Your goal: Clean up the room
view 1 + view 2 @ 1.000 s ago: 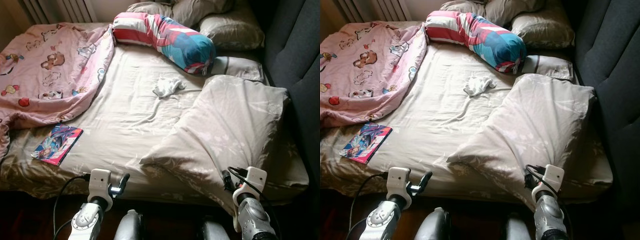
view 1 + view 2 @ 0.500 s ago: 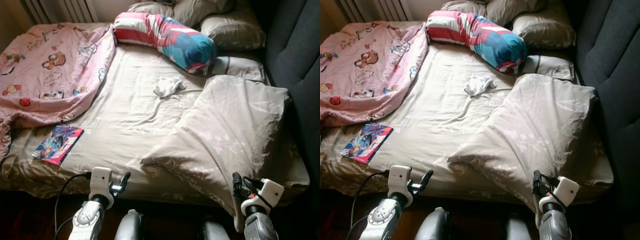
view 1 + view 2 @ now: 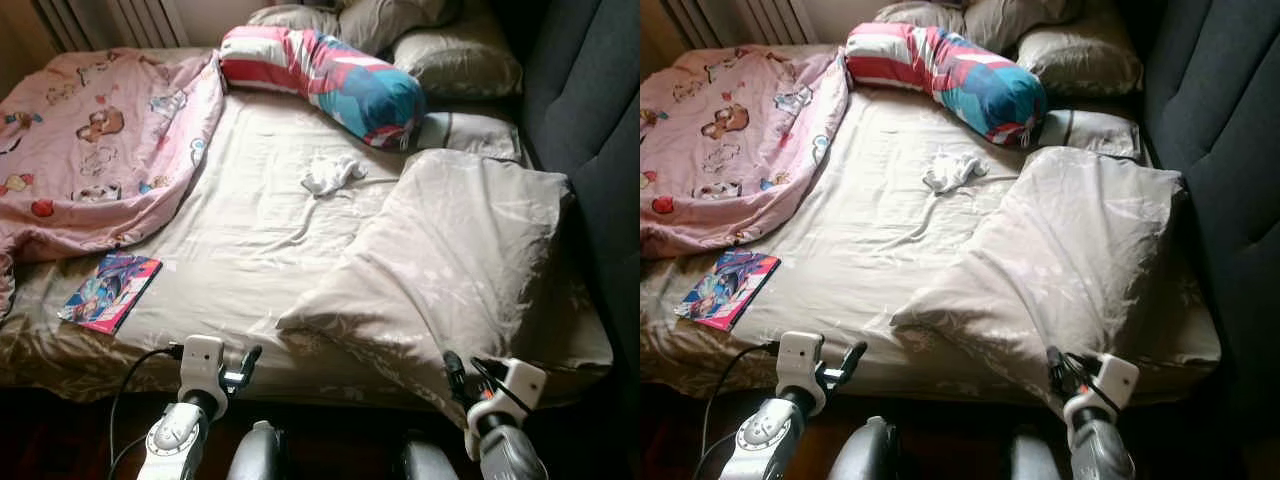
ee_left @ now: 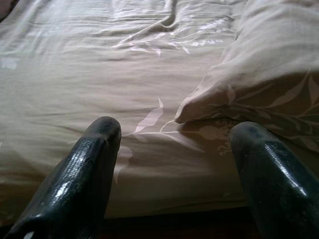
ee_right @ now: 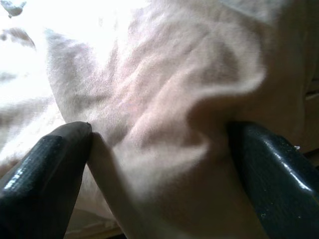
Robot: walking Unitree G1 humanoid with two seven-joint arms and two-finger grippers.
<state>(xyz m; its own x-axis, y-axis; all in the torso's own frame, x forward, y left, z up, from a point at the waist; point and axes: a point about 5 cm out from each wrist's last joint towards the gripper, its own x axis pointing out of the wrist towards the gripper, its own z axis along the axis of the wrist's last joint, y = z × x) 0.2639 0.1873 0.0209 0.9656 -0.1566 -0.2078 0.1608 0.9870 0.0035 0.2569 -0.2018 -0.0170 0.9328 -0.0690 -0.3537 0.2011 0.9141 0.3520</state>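
My right gripper [image 5: 159, 144] spread, beige pillow's cover between fingers at near right bed edge. My left gripper [image 4: 174, 144] spread, empty, over near sheet [image 3: 250, 230].

Open stretch: bare beige sheet [image 3: 250, 230] runs wide between the pink cartoon quilt [image 3: 90, 140] and the large beige pillow [image 3: 460, 260].
Small obstacles: a crumpled white cloth [image 3: 332, 174] mid-bed; a comic book [image 3: 110, 290] near the foot edge.
Head end: striped bolster [image 3: 320, 80] and pillows [image 3: 440, 50] crowd the top.
Robot's right: dark padded wall panel [image 3: 590, 120] closes that flank.
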